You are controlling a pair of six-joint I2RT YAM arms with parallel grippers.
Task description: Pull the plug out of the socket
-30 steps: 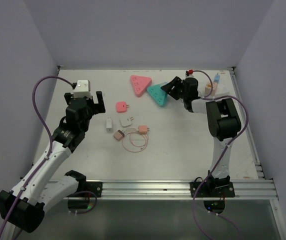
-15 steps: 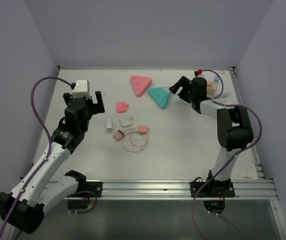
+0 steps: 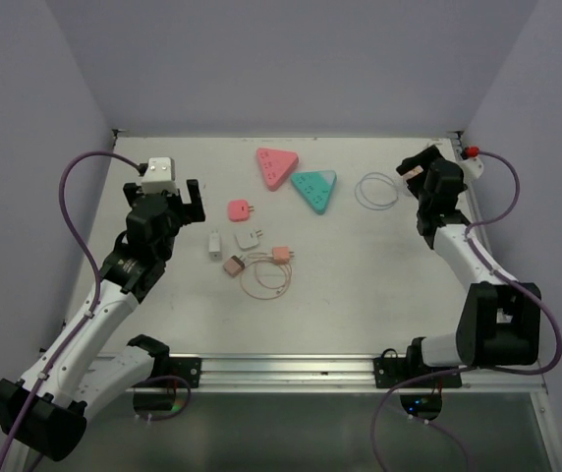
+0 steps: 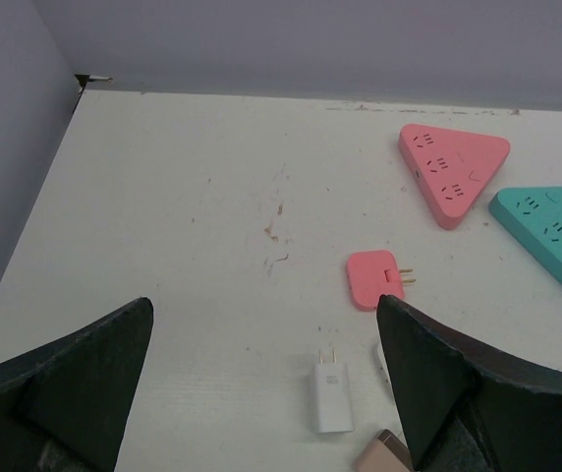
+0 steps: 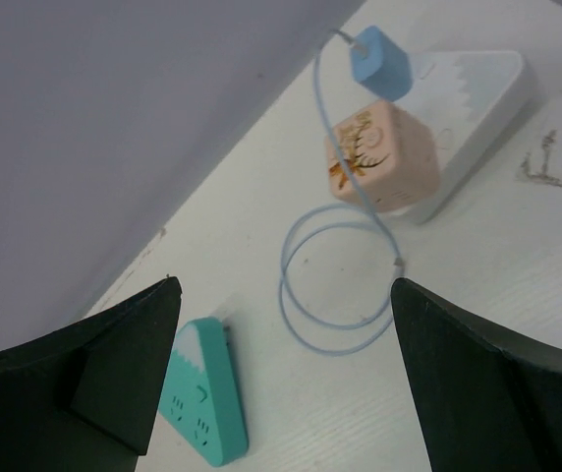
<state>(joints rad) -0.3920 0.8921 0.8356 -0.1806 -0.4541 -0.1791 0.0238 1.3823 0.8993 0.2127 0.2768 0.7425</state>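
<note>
From above, we see the left fingers [image 3: 195, 200] spread wide over the counter [image 3: 360, 285], holding nothing, close to a pink plug [image 3: 239, 209]. Nearer the arm bases lie a white plug [image 3: 214, 246], a white adapter [image 3: 249, 239], a peach plug [image 3: 233, 265] and a thin wire loop [image 3: 266, 282]. A pink triangular socket [image 3: 276, 167] and a teal triangular socket [image 3: 314, 188] sit just beside each other toward the far edge. A coiled cable [image 3: 376, 190] lies to the right of the teal one. The right fingers [image 3: 419, 161] are at the far right corner and hide most of what stands there.

In the left wrist view, we see the fingers [image 4: 75, 383] apart with a white plug on the counter showing between them. Beyond them is the pink plug, and both triangular sockets lie farther off.

In the right wrist view, the fingers [image 5: 497, 383] are spread and empty. Ahead of them, by the wall, is the white socket block [image 5: 482, 84]. A blue plug [image 5: 379, 59] stands at its far end and a peach cube plug [image 5: 379, 157] sits against it. We cannot tell how firmly either is seated. The blue plug's cable curls into the coil on the counter.
</note>
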